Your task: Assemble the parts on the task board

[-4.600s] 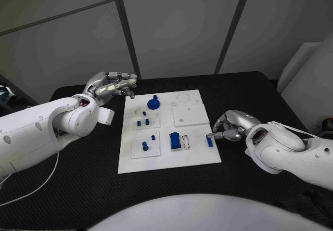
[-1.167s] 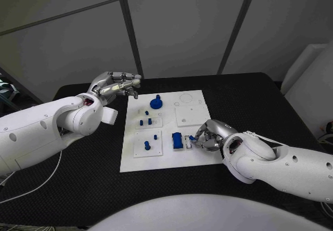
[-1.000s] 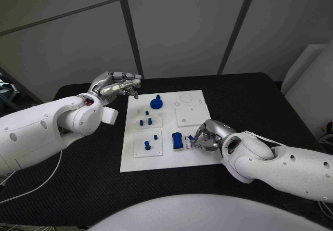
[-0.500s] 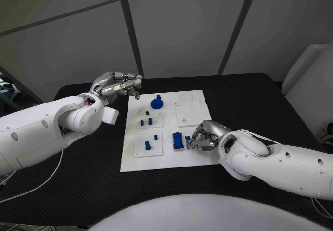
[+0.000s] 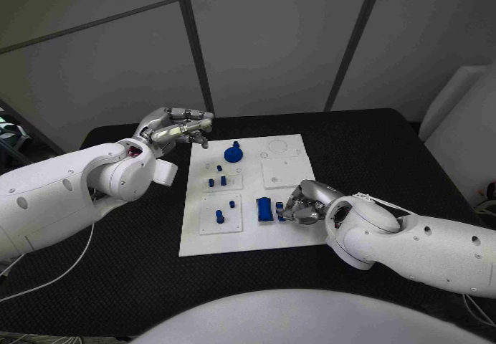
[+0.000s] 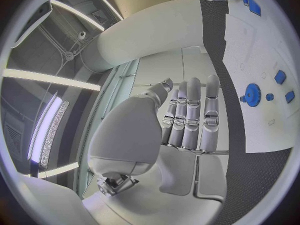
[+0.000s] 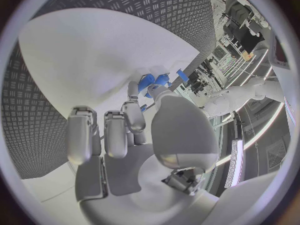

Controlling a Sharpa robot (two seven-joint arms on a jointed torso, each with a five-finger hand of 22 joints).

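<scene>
The white rectangular task board [image 5: 240,240] lies mid-table on the black tabletop [image 5: 124,287]. My right hand [image 5: 306,203] rests at its right edge, fingers curled around a small blue peg [image 5: 280,211] beside the large blue block [image 5: 264,209]; the grip itself is partly hidden. My left hand [image 5: 175,127] hovers off the board's far left corner, fingers together and empty. I can read no writing.
</scene>
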